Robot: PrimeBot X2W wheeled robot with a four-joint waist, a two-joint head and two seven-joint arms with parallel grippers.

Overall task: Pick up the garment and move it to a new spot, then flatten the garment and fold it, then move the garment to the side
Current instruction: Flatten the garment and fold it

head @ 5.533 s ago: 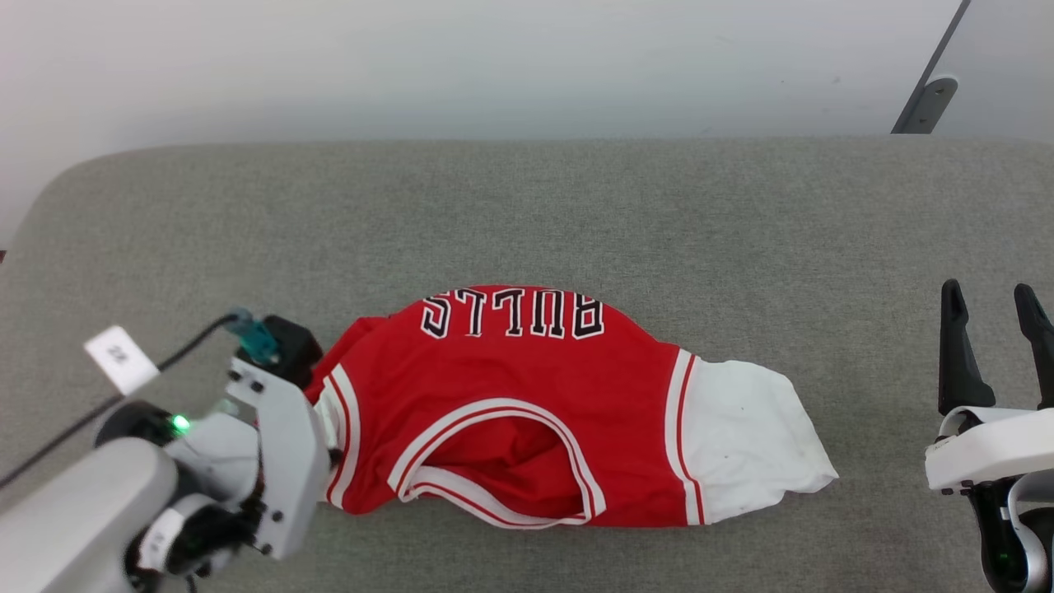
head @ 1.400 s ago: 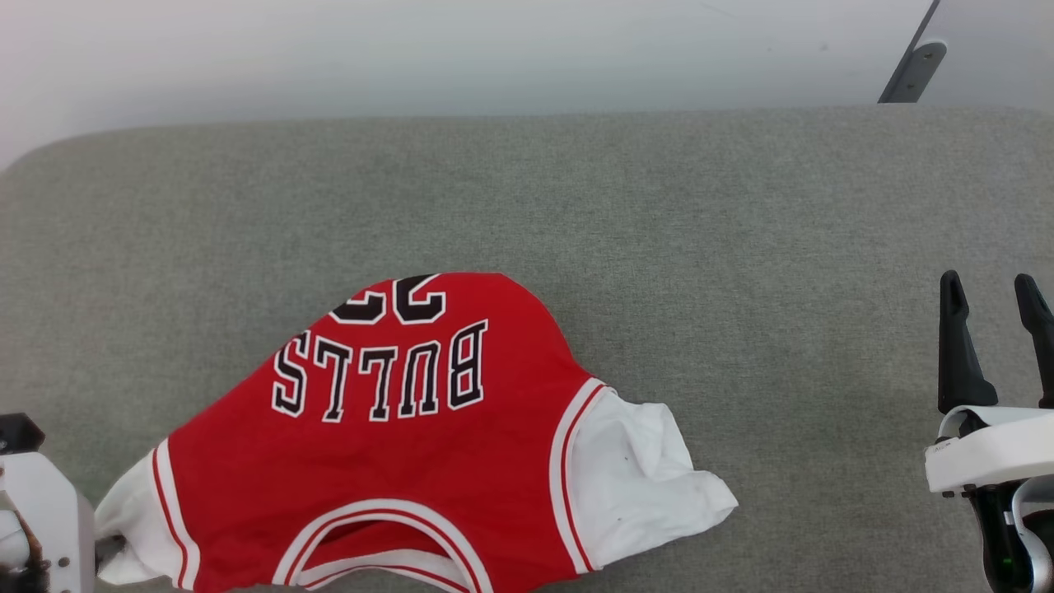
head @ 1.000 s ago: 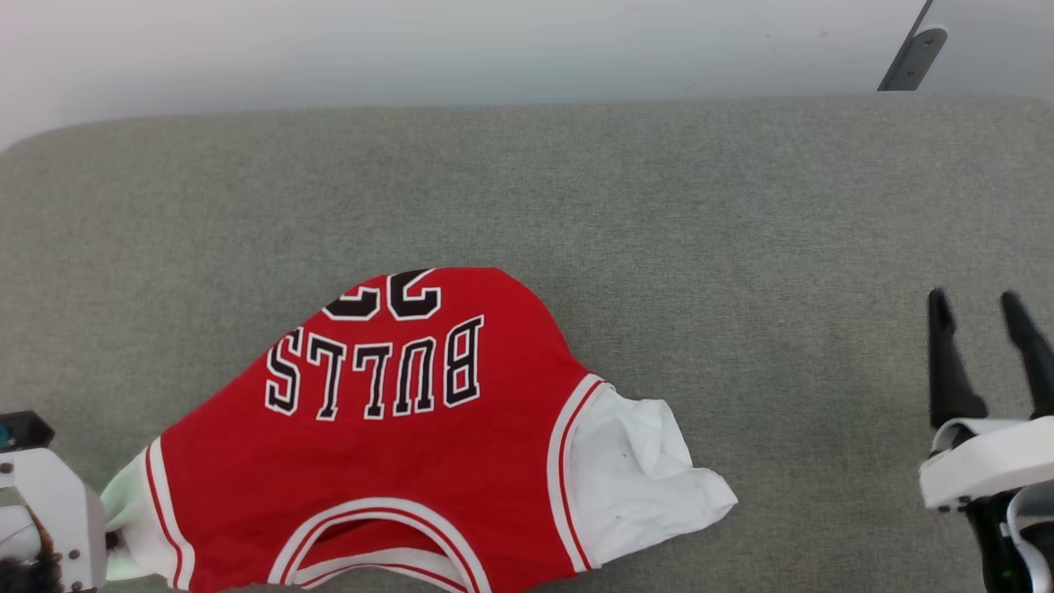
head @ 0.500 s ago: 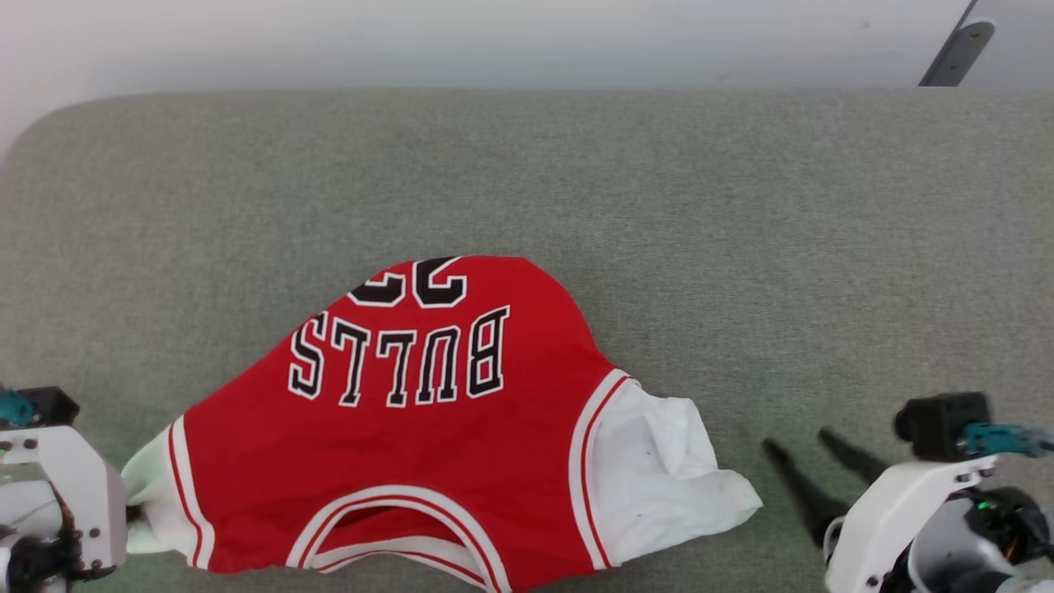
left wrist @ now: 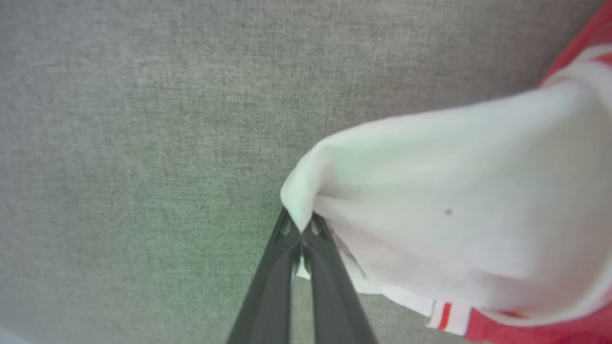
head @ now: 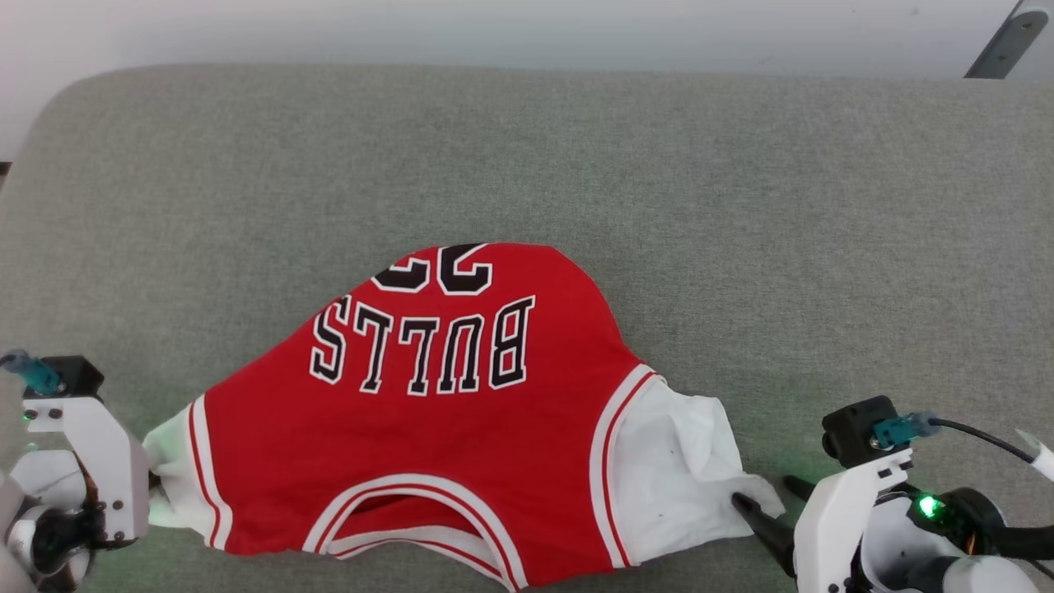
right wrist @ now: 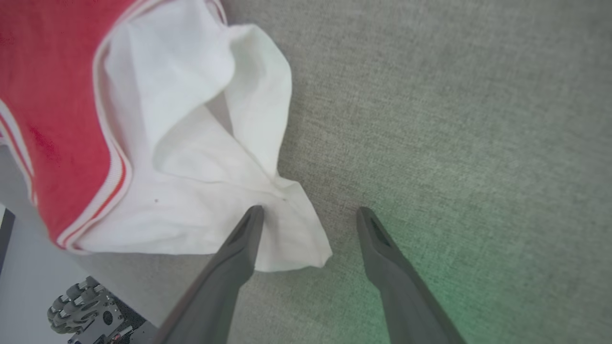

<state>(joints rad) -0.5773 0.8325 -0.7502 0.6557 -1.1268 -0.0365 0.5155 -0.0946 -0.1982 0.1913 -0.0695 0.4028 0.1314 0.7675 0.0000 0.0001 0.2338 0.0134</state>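
Observation:
The garment (head: pixel 428 428), a red jersey with black "BULLS" lettering and white sleeves, lies spread near the table's front edge, its collar toward me. My left gripper (head: pixel 155 492) is at its left end. In the left wrist view the left gripper (left wrist: pixel 300 225) is shut on the bunched tip of the white left sleeve (left wrist: pixel 430 215). My right gripper (head: pixel 762 492) is at the crumpled right sleeve (head: pixel 683 478). In the right wrist view the right gripper (right wrist: pixel 310 210) stands open, one finger (right wrist: pixel 239 243) lying over the sleeve's corner (right wrist: pixel 296 239), the other on bare table.
The grey fabric-covered table (head: pixel 741 206) stretches wide behind and to the right of the jersey. A dark bracket (head: pixel 1006 41) stands against the wall at the far right. My wheeled base (right wrist: pixel 81 310) shows below the table's front edge.
My left gripper has closed on the left sleeve tip. My right arm has swung in from the right, its fingers now pointing left at the right sleeve. The camera has shifted.

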